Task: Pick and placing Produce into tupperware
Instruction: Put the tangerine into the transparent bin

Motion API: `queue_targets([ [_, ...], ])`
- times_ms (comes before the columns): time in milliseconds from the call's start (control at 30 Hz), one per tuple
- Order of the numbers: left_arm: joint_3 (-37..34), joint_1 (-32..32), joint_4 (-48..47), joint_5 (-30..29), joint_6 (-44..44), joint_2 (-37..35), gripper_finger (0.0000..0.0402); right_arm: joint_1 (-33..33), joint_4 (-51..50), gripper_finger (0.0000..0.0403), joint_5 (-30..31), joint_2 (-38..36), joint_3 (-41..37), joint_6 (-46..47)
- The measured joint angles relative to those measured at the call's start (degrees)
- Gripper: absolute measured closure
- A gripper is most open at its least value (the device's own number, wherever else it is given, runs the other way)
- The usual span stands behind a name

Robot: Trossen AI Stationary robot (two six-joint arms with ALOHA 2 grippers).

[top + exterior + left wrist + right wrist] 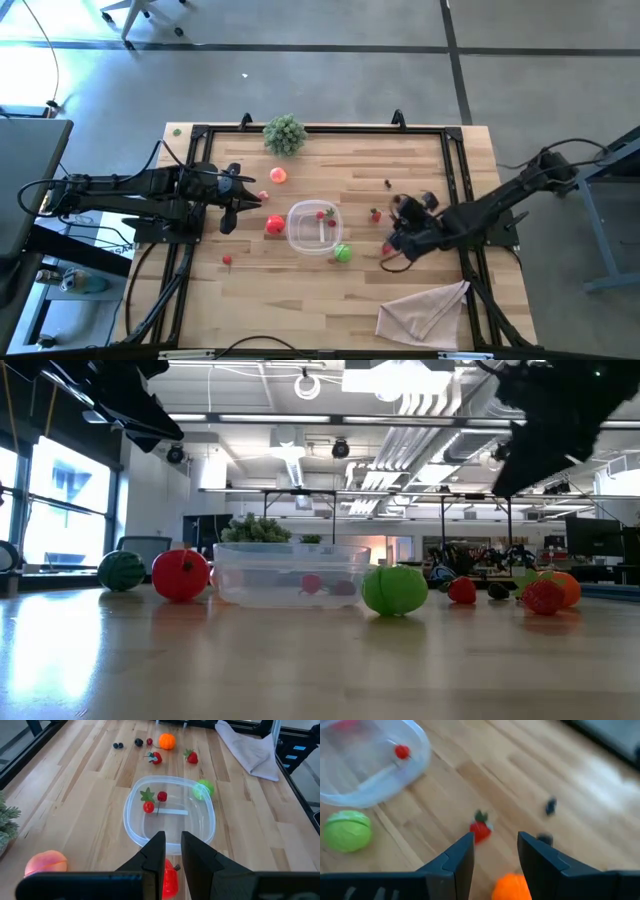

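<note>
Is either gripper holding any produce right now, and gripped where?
Nothing is held. The left gripper is nearly shut and empty above a red fruit; the right gripper is open above the orange fruit.

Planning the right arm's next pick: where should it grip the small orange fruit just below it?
Grip the orange fruit across its round middle, coming straight down from above. It is ball-shaped, so any opposite sides suit, and it sits free on the table under the right tool, whose fingers stand apart and empty.
</note>
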Motion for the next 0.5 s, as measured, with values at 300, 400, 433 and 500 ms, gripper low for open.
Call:
queue_targets([
  [300,0.0,0.0,0.0,0.0,0.0,0.0,0.0350,0.4,-5.3,0.0247,-6.1,-1.3,-4.4,16.5],
  [400,0.0,0.0,0.0,0.0,0.0,0.0,0.0350,0.1,-5.5,0.0247,-6.8,-1.3,-4.7,18.9],
  [433,0.0,0.0,0.0,0.0,0.0,0.0,0.0350,-0.1,-5.5,0.0247,-6.8,-1.3,-4.7,19.0],
  [500,0.0,0.0,0.0,0.0,0.0,0.0,0.0350,-0.2,-5.2,0.0247,-6.8,-1.3,-4.7,18.5],
])
